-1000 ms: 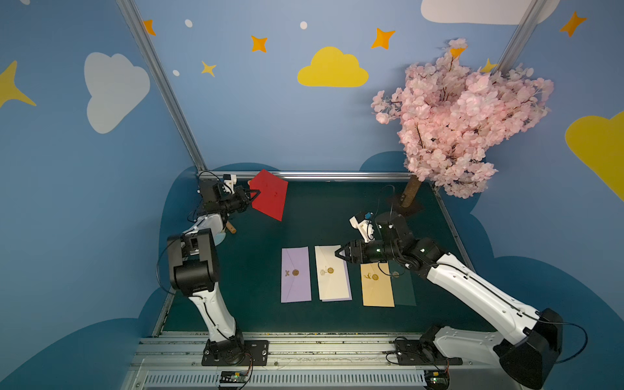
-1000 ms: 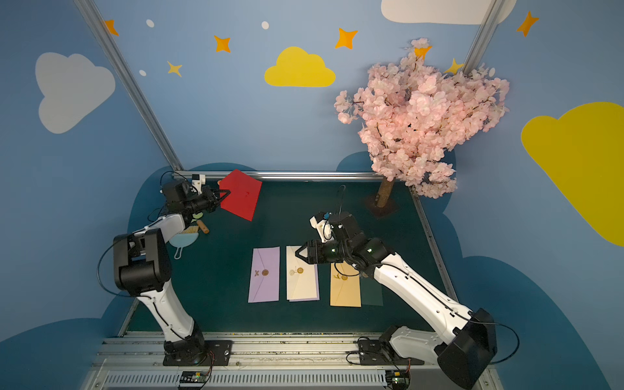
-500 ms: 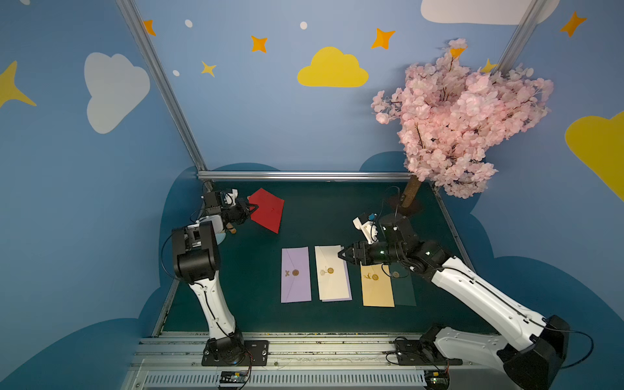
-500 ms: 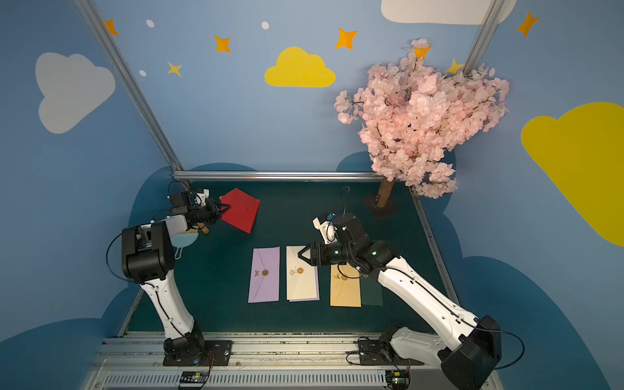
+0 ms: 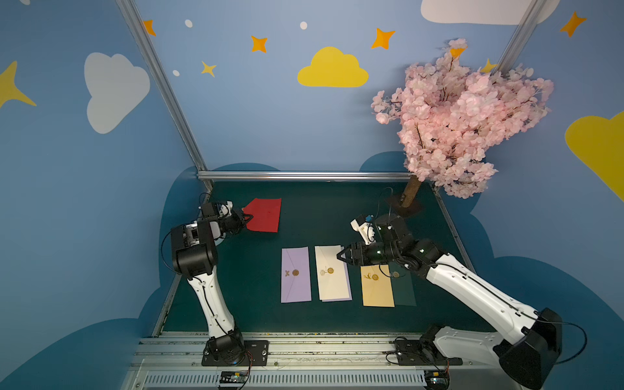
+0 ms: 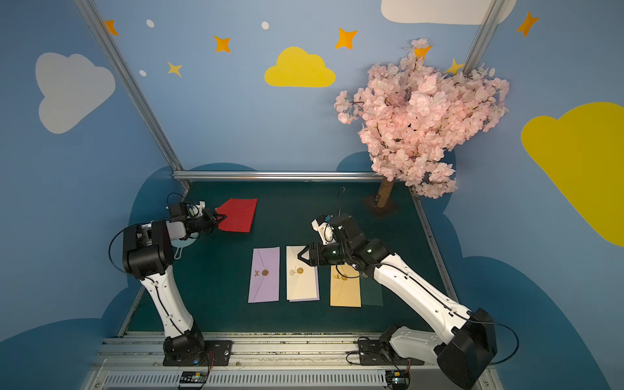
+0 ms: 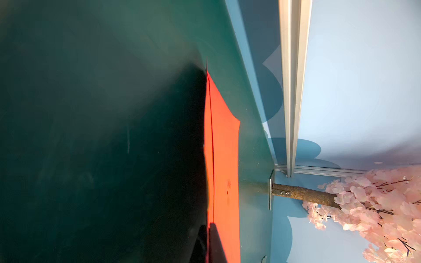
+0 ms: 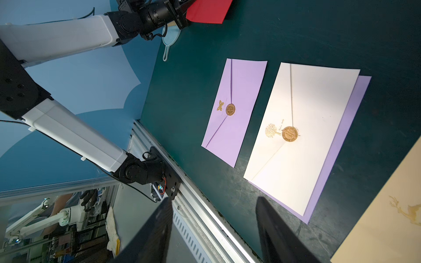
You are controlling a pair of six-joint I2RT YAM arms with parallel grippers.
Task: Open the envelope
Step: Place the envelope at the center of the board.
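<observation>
You are pinching the red envelope (image 5: 265, 216) by its edge in the closed left gripper (image 5: 247, 217) at the far left of the mat (image 5: 320, 216), with the right gripper (image 5: 340, 255) hovering open over the cream envelope (image 5: 332, 283), so you should probably be bringing it across low to lift the flap.

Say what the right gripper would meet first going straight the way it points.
Most likely the cream envelope, just under and ahead of the open right gripper; if it runs level, the lilac envelope beyond. Height is unclear.
</observation>
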